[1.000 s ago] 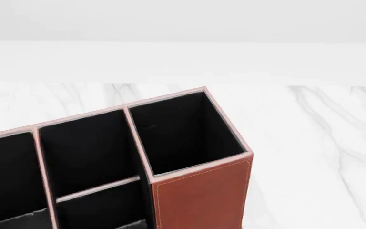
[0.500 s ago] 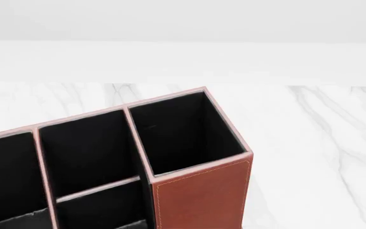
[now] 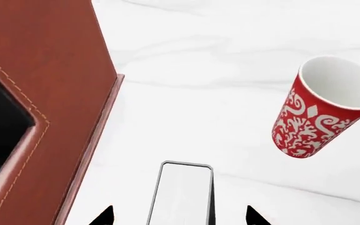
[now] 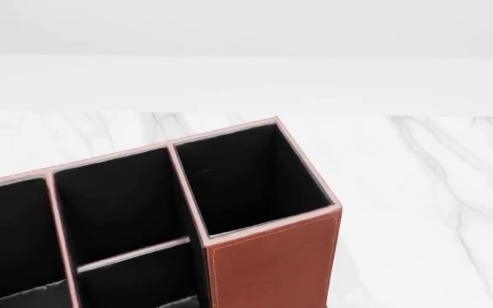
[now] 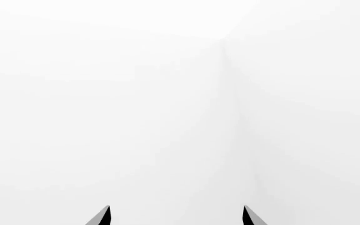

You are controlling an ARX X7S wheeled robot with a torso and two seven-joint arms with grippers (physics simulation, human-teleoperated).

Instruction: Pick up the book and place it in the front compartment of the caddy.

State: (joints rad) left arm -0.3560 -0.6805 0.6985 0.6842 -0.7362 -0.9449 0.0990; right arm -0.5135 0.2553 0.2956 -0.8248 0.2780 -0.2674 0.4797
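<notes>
In the head view we saw the caddy (image 4: 264, 256) filling the lower left of the frame, cut off by the bottom and left edges. Its tall square end section opened at centre, with a reddish-brown stitched wall facing us below it. Left of that lay a wide black-lined section crossed by a thin pale-edged divider; below the divider, at the bottom edge, sat the front compartment (image 4: 135, 285), only partly in frame. The marble counter (image 4: 426, 192) stretched bare to the right of the caddy and behind it, up to a pale wall across the top.

In the left wrist view the caddy's brown side wall (image 3: 48, 61) took the left of the picture, its base flange running down toward the lower left. The book (image 3: 181, 194) stood in the lower middle, just beside that flange but apart from it, white page edges toward the camera and a thin dark cover along its right side. A red-and-white patterned mug (image 3: 320, 112) stood at the right, well apart from the book, with open counter between them.

The left pincer (image 3: 180, 216) showed only two dark fingertips (image 3: 105, 216) at the bottom edge, spread wide on either side of the book, not touching it. The right pincer (image 5: 176, 216) showed two tips equally wide apart, holding nothing, before a blank white surface.
</notes>
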